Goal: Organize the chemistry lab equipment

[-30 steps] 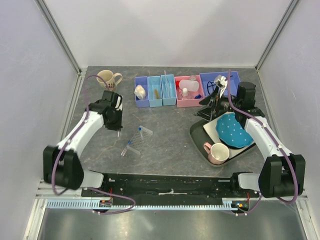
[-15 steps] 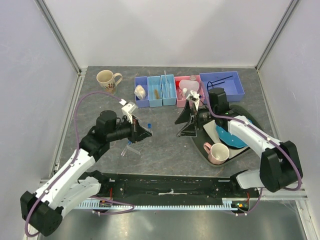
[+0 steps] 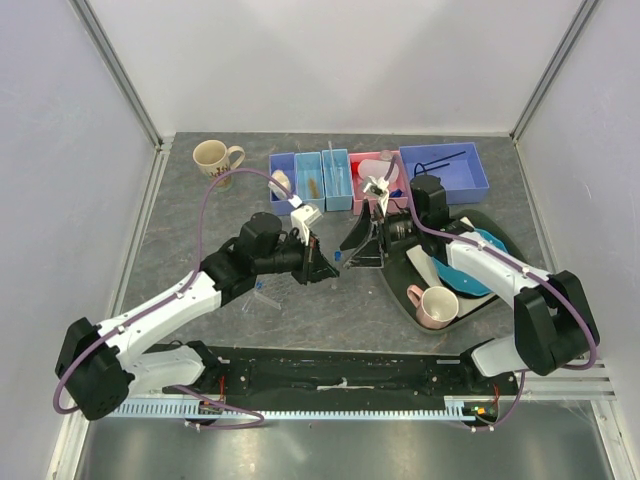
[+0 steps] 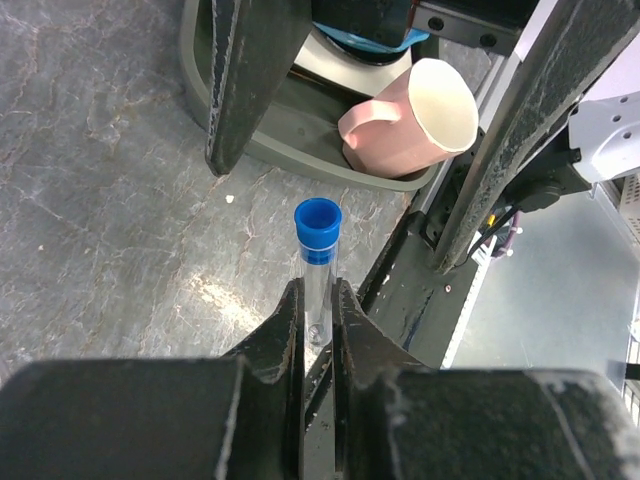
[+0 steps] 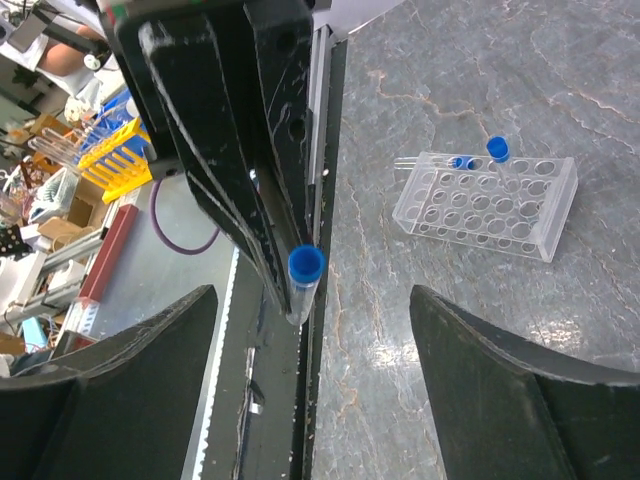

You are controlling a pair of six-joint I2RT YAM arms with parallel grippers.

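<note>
Left wrist view: left gripper (image 4: 318, 300) clamped on blue-capped tube (image 4: 318, 250), lower end visible between jaws. Right wrist view, unlike left, shows clear rack (image 5: 485, 205) on table (image 5: 480, 80) — right gripper (image 5: 310, 300) jaws wide apart, flanking tube.

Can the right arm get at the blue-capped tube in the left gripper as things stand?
Probably yes. The right gripper is open and faces the blue-capped tube, whose capped end sticks out clear of the left gripper clamped on it. Nothing shows between them.
</note>
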